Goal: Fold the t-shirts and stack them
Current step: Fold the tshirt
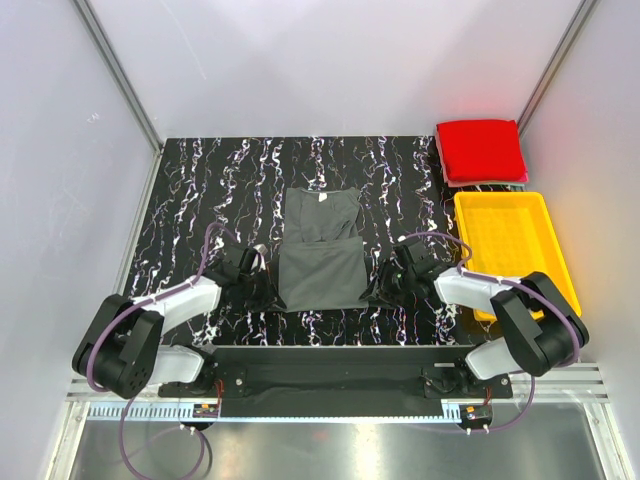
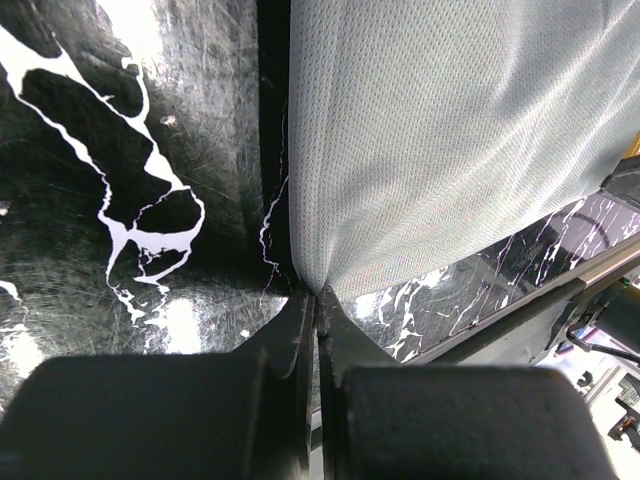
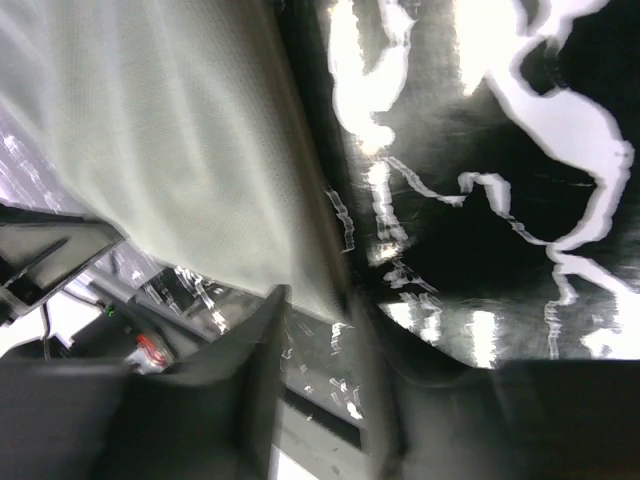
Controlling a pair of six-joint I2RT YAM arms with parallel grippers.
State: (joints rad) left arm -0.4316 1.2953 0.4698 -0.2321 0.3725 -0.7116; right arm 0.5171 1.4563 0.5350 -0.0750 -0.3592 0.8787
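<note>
Left jaws are clenched on the near left corner of the dark grey t-shirt [image 1: 320, 262], which lies partly folded mid-bench [image 1: 200, 200]. Right jaws stand apart astride its near right corner. A folded red t-shirt [image 1: 482, 148] rests far right, behind the yellow tray [image 1: 510, 250].

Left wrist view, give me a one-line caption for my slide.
Left gripper pinched shut on a corner of the dark grey t-shirt lying on the black marbled table.
</note>
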